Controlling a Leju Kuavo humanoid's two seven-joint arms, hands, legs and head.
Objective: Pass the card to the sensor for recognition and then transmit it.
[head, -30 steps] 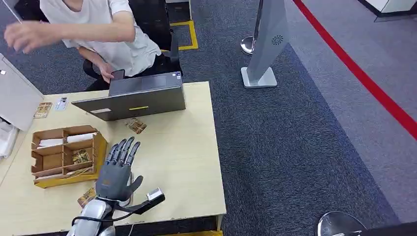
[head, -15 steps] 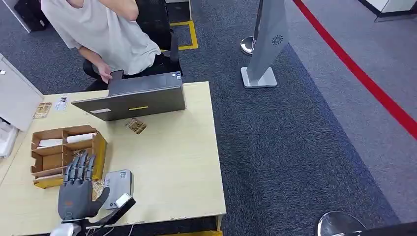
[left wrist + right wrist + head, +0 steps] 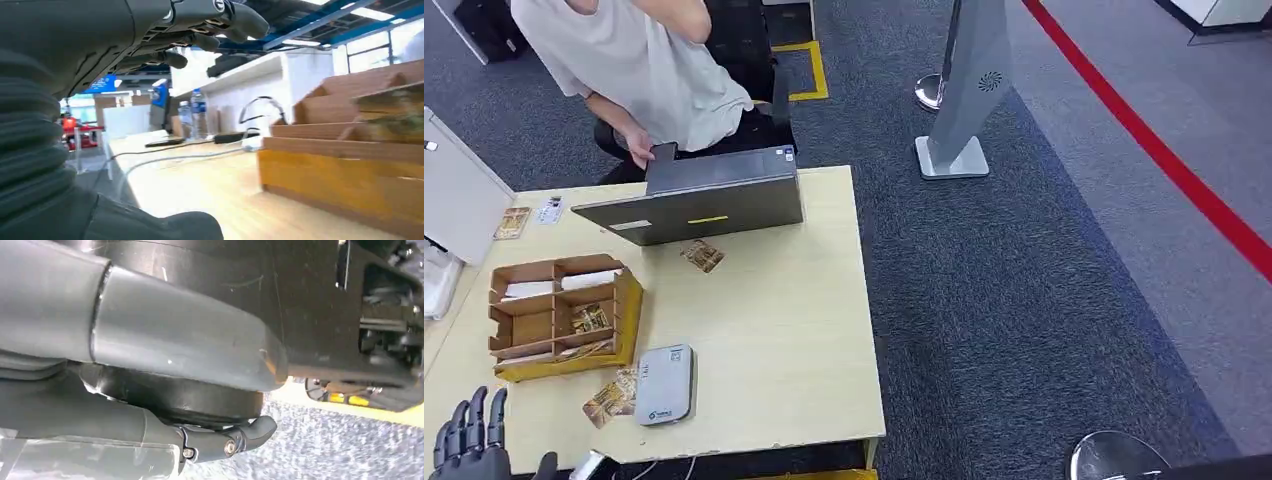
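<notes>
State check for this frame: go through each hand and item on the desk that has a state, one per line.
left hand: open, holds nothing, at the desk's near corner
right hand: hangs low, fingers unclear
card reader: flat on desk
card: flat beside the reader
organizer box: upright, cards inside
laptop: open

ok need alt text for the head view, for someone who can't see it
A pale wooden table holds a grey card sensor beside a card, a compartmented cardboard box and a laptop. The robot's left hand hovers empty, fingers apart, at the near-left corner. A person sits behind the laptop.
</notes>
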